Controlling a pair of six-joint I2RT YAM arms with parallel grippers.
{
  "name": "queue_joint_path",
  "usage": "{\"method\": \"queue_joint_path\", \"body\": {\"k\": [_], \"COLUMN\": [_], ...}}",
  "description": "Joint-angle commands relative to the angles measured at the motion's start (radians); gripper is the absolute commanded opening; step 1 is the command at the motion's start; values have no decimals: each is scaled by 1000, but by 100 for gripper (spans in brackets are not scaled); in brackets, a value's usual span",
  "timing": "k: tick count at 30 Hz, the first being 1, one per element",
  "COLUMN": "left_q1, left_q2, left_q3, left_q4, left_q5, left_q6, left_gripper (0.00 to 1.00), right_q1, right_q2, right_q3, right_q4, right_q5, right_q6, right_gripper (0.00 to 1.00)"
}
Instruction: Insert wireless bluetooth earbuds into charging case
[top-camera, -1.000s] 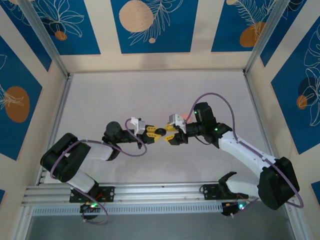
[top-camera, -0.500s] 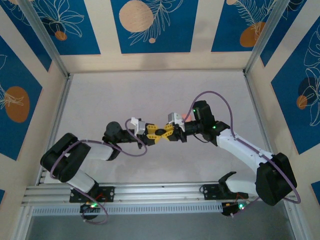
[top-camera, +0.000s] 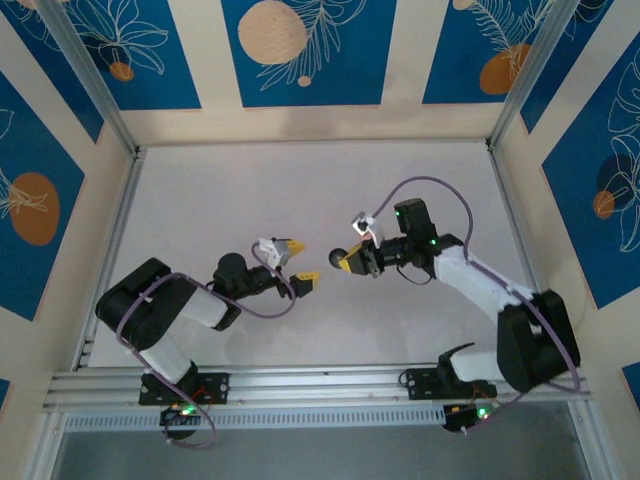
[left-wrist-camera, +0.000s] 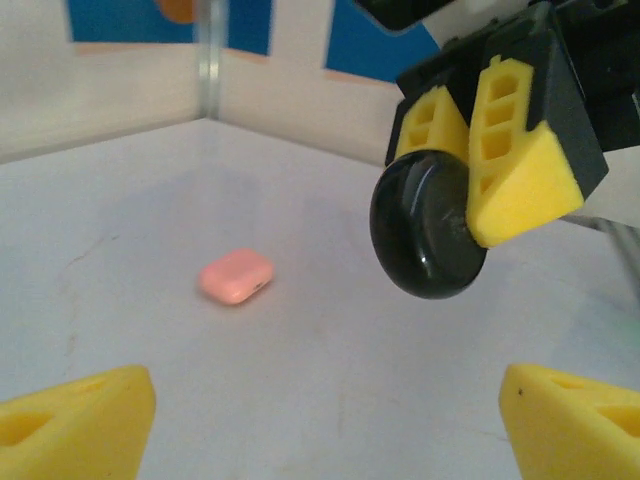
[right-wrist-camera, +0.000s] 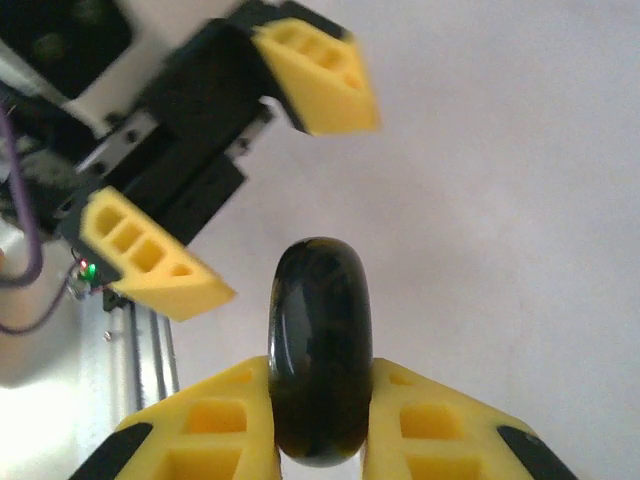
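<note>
Spreading pale under both arms, the desk (top-camera: 300, 190) fills the enclosure floor. The left end effector (top-camera: 302, 261) stands wide open with nothing between its yellow fingers, facing the right end effector (top-camera: 350, 261) just apart from it. The right one is clamped on a round black charging case (left-wrist-camera: 428, 238), held clear of the desk. A smaller pink charging case (left-wrist-camera: 236, 276) lies closed on the desk beyond.

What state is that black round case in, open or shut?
Shut: the black case is one smooth disc, no gap along its edge, pinched by the right end effector.
</note>
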Motion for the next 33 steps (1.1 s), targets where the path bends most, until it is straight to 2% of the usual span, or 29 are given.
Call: {"method": "queue_joint_path", "body": {"k": [1, 4, 15, 23, 33], "left_q1": [-6, -6, -6, -5, -6], "left_q2": [24, 32, 11, -48, -44], "left_q3": [-37, -54, -48, 19, 51], "left_q4": [29, 7, -120, -333, -385], "left_q5": [-165, -217, -271, -264, -269], "left_q6": [-4, -6, 21, 76, 77], "left_gripper": [92, 98, 100, 100, 100], "right_q1": [-27, -37, -73, -87, -90], "right_q2": [116, 228, 567, 639, 690], "right_q3": [107, 179, 467, 531, 566], "right_q4": [-139, -158, -232, -266, -274], "right_q5": [5, 19, 89, 130, 145], "right_q6": [156, 204, 377, 419, 431], "right_gripper": [12, 12, 15, 16, 19]}}
